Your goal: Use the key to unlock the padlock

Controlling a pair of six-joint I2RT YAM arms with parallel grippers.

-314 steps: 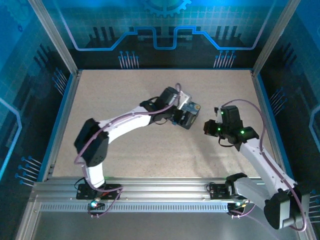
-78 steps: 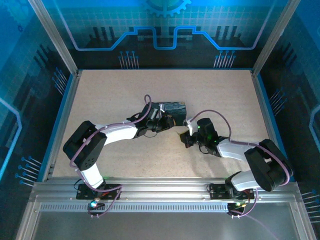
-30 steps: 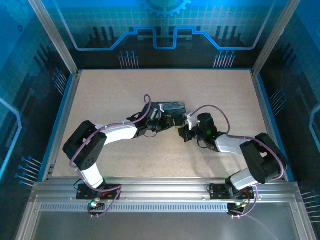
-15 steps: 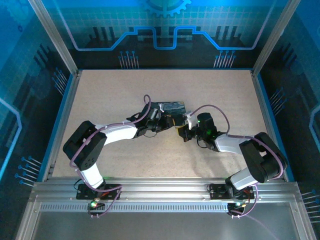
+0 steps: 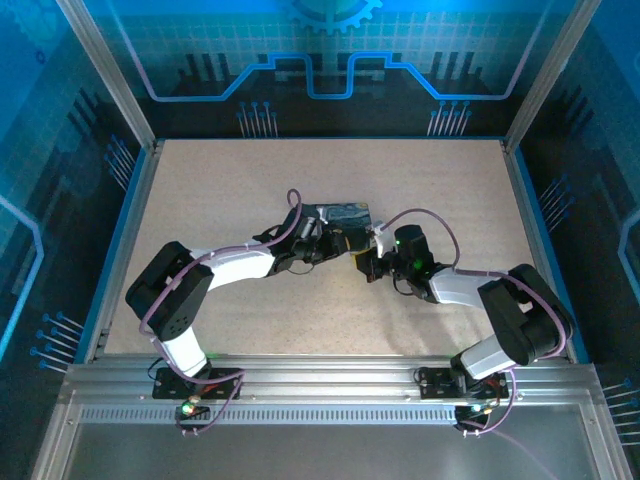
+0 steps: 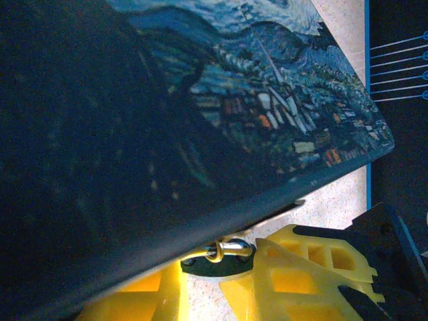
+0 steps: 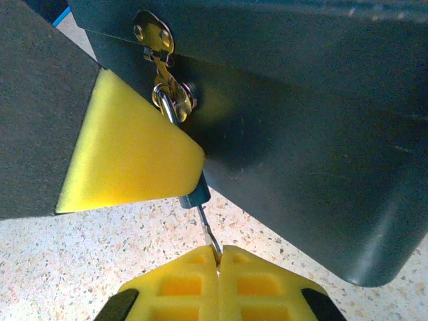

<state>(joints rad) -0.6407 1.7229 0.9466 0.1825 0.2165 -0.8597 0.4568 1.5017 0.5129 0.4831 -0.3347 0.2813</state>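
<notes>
The padlock [image 7: 194,194], tiny and bluish-grey, hangs by its pale shackle [image 7: 164,101] from the hasp of the blue painted tin [image 5: 345,212]. My left gripper [image 5: 338,240] is shut on the padlock, whose dark top [image 6: 221,266] shows between the yellow fingers [image 6: 301,281]. One left pad [image 7: 127,154] hides most of the lock body in the right wrist view. The key [image 7: 208,231], a thin metal sliver, runs from the lock's lower end into my right gripper [image 7: 218,257], which is shut on it. From above, the right gripper [image 5: 362,262] sits just right of the left one.
The tin lies on the speckled tabletop [image 5: 250,180] near the middle, its dark side wall [image 7: 301,120] close above the right fingers. Blue rails [image 5: 125,240] and the aluminium frame [image 5: 300,385] bound the table. Both forearms stretch low across the surface.
Since ten seconds ago the tin has shifted left and the right gripper has closed in on it. Over the last second both arms have stayed almost still.
</notes>
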